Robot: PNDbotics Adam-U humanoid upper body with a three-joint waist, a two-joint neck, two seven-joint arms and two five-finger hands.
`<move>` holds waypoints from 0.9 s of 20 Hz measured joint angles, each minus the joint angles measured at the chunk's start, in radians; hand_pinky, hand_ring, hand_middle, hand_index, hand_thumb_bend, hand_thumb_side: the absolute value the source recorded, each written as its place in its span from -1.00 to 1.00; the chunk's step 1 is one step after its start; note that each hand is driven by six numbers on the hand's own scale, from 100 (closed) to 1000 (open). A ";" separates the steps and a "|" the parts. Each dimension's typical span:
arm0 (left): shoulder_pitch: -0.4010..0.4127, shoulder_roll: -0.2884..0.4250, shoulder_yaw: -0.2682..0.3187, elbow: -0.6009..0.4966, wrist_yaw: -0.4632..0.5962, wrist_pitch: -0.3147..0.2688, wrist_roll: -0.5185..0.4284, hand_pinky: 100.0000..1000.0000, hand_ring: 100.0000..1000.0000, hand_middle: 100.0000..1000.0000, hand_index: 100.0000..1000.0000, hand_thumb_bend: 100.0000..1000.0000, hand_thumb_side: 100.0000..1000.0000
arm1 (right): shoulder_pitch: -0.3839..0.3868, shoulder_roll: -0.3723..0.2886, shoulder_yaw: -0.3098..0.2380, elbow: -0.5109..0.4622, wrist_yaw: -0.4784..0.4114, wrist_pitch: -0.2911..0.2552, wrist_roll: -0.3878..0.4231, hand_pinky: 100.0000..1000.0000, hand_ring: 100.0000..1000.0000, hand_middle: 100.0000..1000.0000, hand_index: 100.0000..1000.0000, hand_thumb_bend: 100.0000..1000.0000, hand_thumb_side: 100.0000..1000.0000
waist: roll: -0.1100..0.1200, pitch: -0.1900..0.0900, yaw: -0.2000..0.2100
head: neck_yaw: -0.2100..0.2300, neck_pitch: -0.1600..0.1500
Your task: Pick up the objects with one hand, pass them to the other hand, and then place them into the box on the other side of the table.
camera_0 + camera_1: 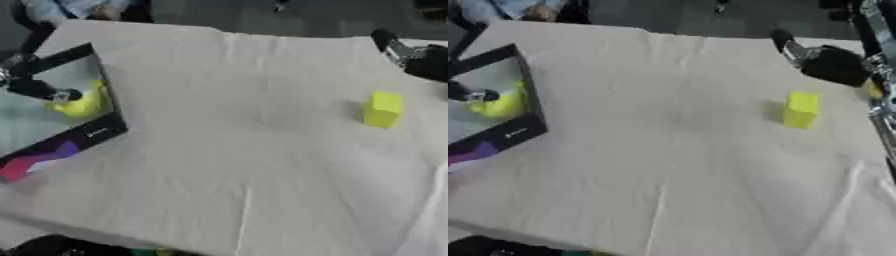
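Note:
A black-rimmed box [96, 132] lies at the table's left side. My left hand [37, 90] reaches into it from the upper left, fingers spread open over a rounded yellow object [85, 105] close to the box's right wall. A yellow block [382, 108] stands upright on the white cloth at the right. My right hand [833, 65] hovers above and behind that block near the far right edge, apart from it, one finger [785, 41] stretched out and nothing in it.
A purple shape [63, 149] and a red shape [17, 167] show at the box's near end. White cloth [236, 165] covers the table. A metal frame [881, 100] runs along the right edge. A dark thing [52, 246] sits at the lower left.

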 measured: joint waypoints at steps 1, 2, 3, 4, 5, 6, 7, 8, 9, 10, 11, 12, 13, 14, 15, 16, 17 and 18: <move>0.000 0.000 0.003 -0.014 0.015 0.002 0.025 0.63 0.54 0.51 0.59 0.36 -0.38 | -0.006 -0.009 -0.004 0.000 0.000 0.001 0.003 0.67 0.65 0.52 0.60 -0.29 -0.46 | 0.000 0.000 0.000 | -0.016 0.000; 0.000 0.000 0.006 -0.030 0.036 0.003 0.053 0.63 0.53 0.51 0.60 0.37 -0.36 | -0.014 -0.022 -0.005 0.000 0.000 0.004 0.011 0.67 0.65 0.51 0.60 -0.29 -0.47 | 0.000 0.000 0.000 | -0.033 0.000; 0.000 0.000 0.007 -0.045 0.059 0.004 0.082 0.62 0.53 0.51 0.60 0.37 -0.34 | -0.022 -0.034 -0.006 0.004 -0.004 0.008 0.025 0.67 0.65 0.51 0.59 -0.19 -0.47 | 0.000 0.000 -0.001 | -0.050 0.000; 0.000 0.000 0.009 -0.059 0.084 0.004 0.112 0.62 0.53 0.51 0.61 0.37 -0.31 | -0.030 -0.048 -0.008 0.011 -0.010 0.013 0.046 0.68 0.66 0.52 0.59 -0.17 -0.47 | 0.000 0.000 -0.001 | -0.067 0.000; 0.000 -0.001 0.011 -0.074 0.112 0.003 0.143 0.62 0.53 0.51 0.61 0.37 -0.31 | -0.039 -0.060 -0.009 0.023 -0.017 0.018 0.072 0.68 0.66 0.52 0.60 -0.16 -0.47 | 0.000 0.000 -0.002 | -0.082 0.002; 0.001 -0.001 0.011 -0.089 0.141 0.001 0.174 0.62 0.52 0.51 0.61 0.38 -0.30 | -0.048 -0.073 -0.010 0.035 -0.025 0.023 0.101 0.69 0.66 0.52 0.60 -0.14 -0.47 | 0.000 0.000 -0.003 | -0.095 0.002; 0.002 -0.001 0.011 -0.101 0.172 -0.002 0.203 0.62 0.52 0.51 0.61 0.39 -0.29 | -0.057 -0.086 -0.010 0.048 -0.032 0.027 0.131 0.69 0.66 0.52 0.60 -0.13 -0.47 | 0.000 0.000 -0.005 | -0.107 0.002; 0.003 -0.002 0.011 -0.112 0.200 -0.005 0.230 0.63 0.52 0.51 0.60 0.41 -0.29 | -0.066 -0.098 -0.010 0.060 -0.037 0.029 0.161 0.69 0.67 0.53 0.60 -0.12 -0.47 | 0.000 0.000 -0.006 | -0.120 0.002; 0.005 -0.004 0.011 -0.122 0.227 -0.009 0.257 0.63 0.52 0.50 0.60 0.42 -0.29 | -0.075 -0.109 -0.010 0.073 -0.042 0.029 0.193 0.70 0.67 0.54 0.60 -0.11 -0.48 | 0.000 0.000 -0.006 | -0.132 0.002; 0.007 -0.007 0.011 -0.131 0.251 -0.011 0.283 0.63 0.52 0.50 0.60 0.43 -0.29 | -0.084 -0.119 -0.009 0.087 -0.044 0.027 0.226 0.70 0.68 0.54 0.61 -0.11 -0.48 | -0.001 0.000 -0.006 | -0.143 0.002; 0.010 -0.011 0.011 -0.140 0.272 -0.013 0.308 0.63 0.52 0.50 0.60 0.44 -0.29 | -0.093 -0.126 -0.009 0.099 -0.044 0.023 0.258 0.71 0.68 0.55 0.61 -0.11 -0.49 | -0.003 0.000 -0.006 | -0.152 0.002; 0.011 -0.012 0.011 -0.148 0.292 -0.015 0.332 0.63 0.52 0.50 0.60 0.44 -0.29 | -0.102 -0.133 -0.009 0.111 -0.044 0.017 0.290 0.71 0.69 0.56 0.62 -0.10 -0.49 | -0.003 0.000 -0.006 | -0.160 0.002; 0.011 -0.014 0.011 -0.155 0.308 -0.016 0.353 0.63 0.51 0.50 0.59 0.45 -0.30 | -0.112 -0.139 -0.006 0.122 -0.044 0.010 0.322 0.72 0.70 0.56 0.62 -0.09 -0.50 | -0.003 0.000 -0.006 | -0.165 0.002; 0.011 -0.018 0.011 -0.162 0.322 -0.018 0.374 0.63 0.51 0.50 0.59 0.45 -0.30 | -0.121 -0.145 -0.003 0.134 -0.044 0.003 0.352 0.72 0.70 0.57 0.62 -0.09 -0.51 | -0.003 0.000 -0.006 | -0.170 0.003; 0.012 -0.020 0.011 -0.167 0.335 -0.021 0.393 0.63 0.51 0.50 0.58 0.46 -0.31 | -0.132 -0.149 -0.001 0.147 -0.044 -0.005 0.382 0.73 0.70 0.58 0.63 -0.07 -0.53 | -0.003 0.000 -0.006 | -0.174 0.003; 0.013 -0.020 0.011 -0.171 0.348 -0.023 0.411 0.63 0.51 0.50 0.58 0.47 -0.32 | -0.143 -0.154 0.003 0.161 -0.044 -0.013 0.411 0.73 0.71 0.58 0.63 -0.07 -0.53 | -0.003 0.000 -0.006 | -0.177 0.003; 0.014 -0.023 0.011 -0.175 0.358 -0.026 0.426 0.62 0.51 0.50 0.58 0.48 -0.32 | -0.154 -0.156 0.006 0.175 -0.043 -0.020 0.436 0.74 0.71 0.58 0.63 -0.06 -0.54 | -0.003 0.000 -0.006 | -0.179 0.003; 0.017 -0.026 0.011 -0.179 0.368 -0.030 0.442 0.62 0.51 0.50 0.58 0.48 -0.32 | -0.164 -0.159 0.010 0.190 -0.041 -0.028 0.461 0.74 0.71 0.59 0.64 -0.05 -0.54 | -0.003 0.000 -0.006 | -0.179 0.003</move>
